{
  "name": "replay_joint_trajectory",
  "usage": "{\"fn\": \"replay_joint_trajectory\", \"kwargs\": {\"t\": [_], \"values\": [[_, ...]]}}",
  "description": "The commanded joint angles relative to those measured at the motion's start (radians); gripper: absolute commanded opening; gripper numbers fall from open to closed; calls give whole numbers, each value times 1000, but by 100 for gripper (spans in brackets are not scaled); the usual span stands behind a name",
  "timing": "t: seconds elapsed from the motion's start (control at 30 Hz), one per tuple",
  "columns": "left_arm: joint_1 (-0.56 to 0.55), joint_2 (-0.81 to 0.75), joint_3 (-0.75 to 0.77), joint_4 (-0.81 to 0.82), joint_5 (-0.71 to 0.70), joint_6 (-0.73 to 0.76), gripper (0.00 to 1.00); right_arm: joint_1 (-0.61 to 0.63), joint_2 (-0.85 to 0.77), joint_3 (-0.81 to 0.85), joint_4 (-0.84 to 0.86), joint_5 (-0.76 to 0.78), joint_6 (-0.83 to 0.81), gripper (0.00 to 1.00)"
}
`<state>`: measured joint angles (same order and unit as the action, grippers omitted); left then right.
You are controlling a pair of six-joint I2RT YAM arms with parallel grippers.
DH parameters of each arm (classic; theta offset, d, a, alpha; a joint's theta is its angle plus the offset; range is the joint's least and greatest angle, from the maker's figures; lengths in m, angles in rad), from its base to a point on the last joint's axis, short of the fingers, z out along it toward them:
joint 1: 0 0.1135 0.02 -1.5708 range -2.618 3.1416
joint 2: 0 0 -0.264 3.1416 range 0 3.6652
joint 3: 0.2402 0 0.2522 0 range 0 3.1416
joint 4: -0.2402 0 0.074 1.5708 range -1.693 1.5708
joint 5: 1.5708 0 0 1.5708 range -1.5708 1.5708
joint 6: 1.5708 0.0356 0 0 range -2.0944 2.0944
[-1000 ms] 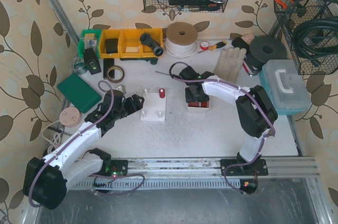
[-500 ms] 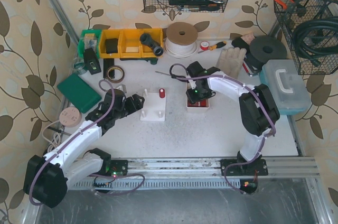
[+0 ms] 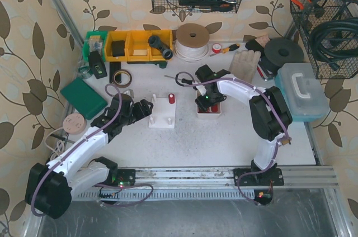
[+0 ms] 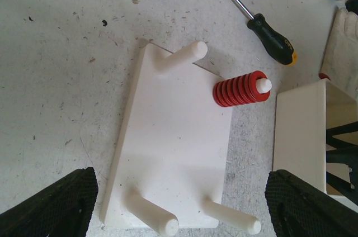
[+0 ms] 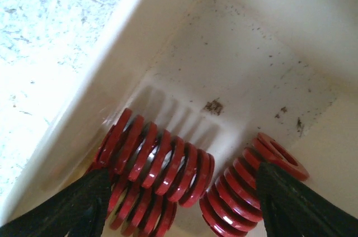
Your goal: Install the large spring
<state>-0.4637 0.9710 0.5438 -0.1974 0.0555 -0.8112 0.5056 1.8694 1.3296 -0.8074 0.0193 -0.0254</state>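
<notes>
A white peg board (image 3: 162, 113) lies mid-table; in the left wrist view (image 4: 173, 147) it has four pegs, one carrying a red spring (image 4: 240, 89). My left gripper (image 4: 179, 203) is open, its fingers (image 4: 56, 206) hovering above the table beside the board. A small white tray (image 3: 210, 107) holds loose red springs. My right gripper (image 5: 179, 198) is open and reaches down into the tray, with its fingers (image 5: 72, 206) on either side of a large red spring (image 5: 156, 161). Another red spring (image 5: 251, 186) lies beside the right finger.
A black-handled screwdriver (image 4: 263, 24) lies beyond the board. Yellow bins (image 3: 134, 46), a wire spool (image 3: 193, 40), a glove (image 3: 243, 65), a tape roll (image 3: 119, 76), a green pad (image 3: 83, 96) and a clear box (image 3: 302, 89) ring the back and sides.
My right gripper has turned and opened wider in the spring tray. The left arm has not moved.
</notes>
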Motion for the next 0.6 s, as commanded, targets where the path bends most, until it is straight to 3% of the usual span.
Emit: {"fn": "replay_joint_trajectory", "kwargs": {"t": [0.0,0.33,0.57], "values": [[11,8,41,3,5,6,85,2,40,10,17,86,-30,72],[11,8,41,6,6,9,85,-5,65,38,96,194,-31,70],[11,11,41,6,7,9,85,-6,23,74,86,106,56,64]]}}
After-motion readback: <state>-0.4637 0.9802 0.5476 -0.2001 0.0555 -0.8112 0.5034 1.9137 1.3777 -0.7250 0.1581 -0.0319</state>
